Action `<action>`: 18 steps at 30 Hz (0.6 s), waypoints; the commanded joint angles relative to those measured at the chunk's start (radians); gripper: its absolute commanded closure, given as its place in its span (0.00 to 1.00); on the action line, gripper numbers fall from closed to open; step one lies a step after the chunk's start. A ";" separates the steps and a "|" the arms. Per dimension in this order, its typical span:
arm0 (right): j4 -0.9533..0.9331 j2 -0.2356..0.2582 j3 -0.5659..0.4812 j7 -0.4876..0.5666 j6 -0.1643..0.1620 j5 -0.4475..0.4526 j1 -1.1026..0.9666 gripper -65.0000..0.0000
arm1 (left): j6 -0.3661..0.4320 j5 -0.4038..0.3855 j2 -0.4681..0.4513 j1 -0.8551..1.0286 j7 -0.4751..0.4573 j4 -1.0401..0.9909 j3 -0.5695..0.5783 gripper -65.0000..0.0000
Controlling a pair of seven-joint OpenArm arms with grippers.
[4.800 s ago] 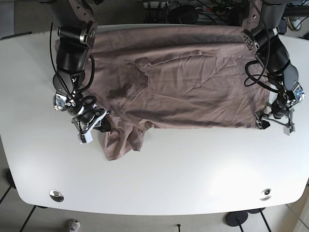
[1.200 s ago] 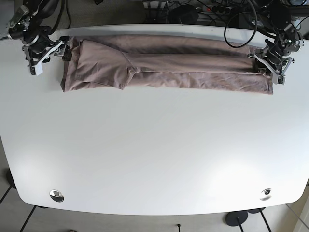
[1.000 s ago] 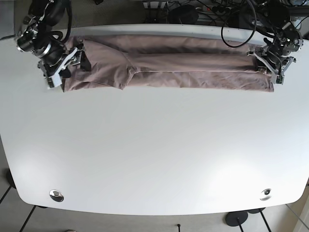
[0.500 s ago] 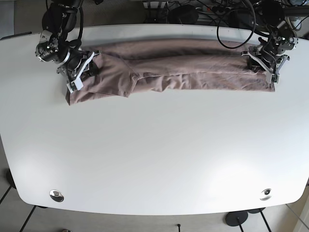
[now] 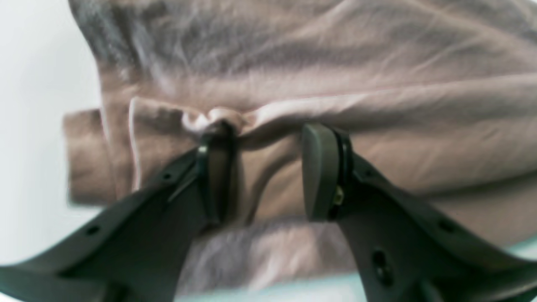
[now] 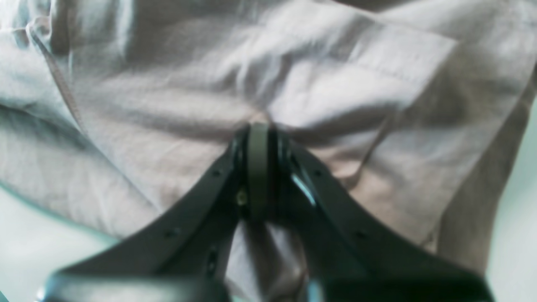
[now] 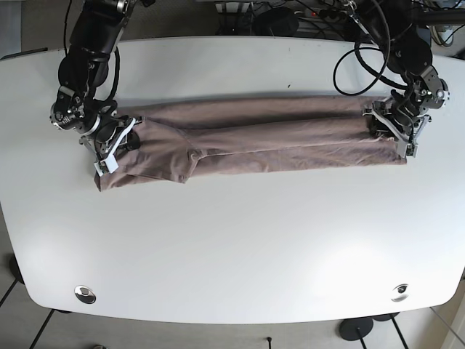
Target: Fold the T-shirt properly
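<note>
You are looking at the T-shirt [image 7: 254, 142] lying as a long, narrow band across the far half of the table [image 7: 232, 240], already folded lengthwise, with each arm working one end of it.

The right gripper [image 6: 258, 167] is pinching the cloth at the sleeve end: its jaws are pressed together with a ridge of fabric bunching up just ahead of them. The left gripper [image 5: 268, 167] is sitting on the other end with its jaws standing apart, one finger [image 5: 214, 167] tucked against a small pucker of hem and the other resting on flat cloth (so it is touching the shirt but not gripping it).

Judging by this, you are at the point of laying the long fold down and letting go, one side ahead of the other. The next move is probably calling for the right gripper to release too, then for both arms to lift off without dragging the layers, before the band gets folded across its length.

The band is not lying quite even: near the right gripper a wider lobe of cloth [image 7: 145, 171] is hanging lower than the rest, and it may need smoothing first.

Nothing else is sitting on the table; only a round fitting [image 7: 85, 294] near each front corner and cables [image 7: 290, 14] beyond the far edge, both well apart from the shirt.
</note>
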 commanded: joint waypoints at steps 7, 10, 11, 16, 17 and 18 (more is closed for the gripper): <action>0.047 0.007 0.004 -0.012 -0.009 -0.024 0.002 0.96 | 0.005 -0.087 -0.008 -0.038 0.105 0.262 -0.109 0.30; 0.047 0.007 0.005 -0.012 -0.009 -0.024 0.002 0.96 | 0.005 -0.232 -0.024 -0.033 0.105 0.204 -0.169 0.25; 0.047 0.007 0.005 -0.012 -0.009 -0.024 0.002 0.96 | 0.005 -0.270 -0.042 -0.033 0.105 0.170 -0.189 0.25; 0.046 0.007 0.007 -0.012 -0.009 -0.024 0.000 0.96 | 0.005 -0.362 -0.110 -0.033 0.104 -0.071 -0.238 0.25; 0.046 0.007 0.007 -0.012 -0.009 -0.024 -0.004 0.96 | 0.005 -0.364 -0.114 -0.033 0.102 -0.098 -0.238 0.25; 0.046 0.007 0.007 -0.012 -0.009 -0.024 -0.007 0.96 | 0.005 -0.364 -0.122 -0.035 0.101 -0.121 -0.238 0.25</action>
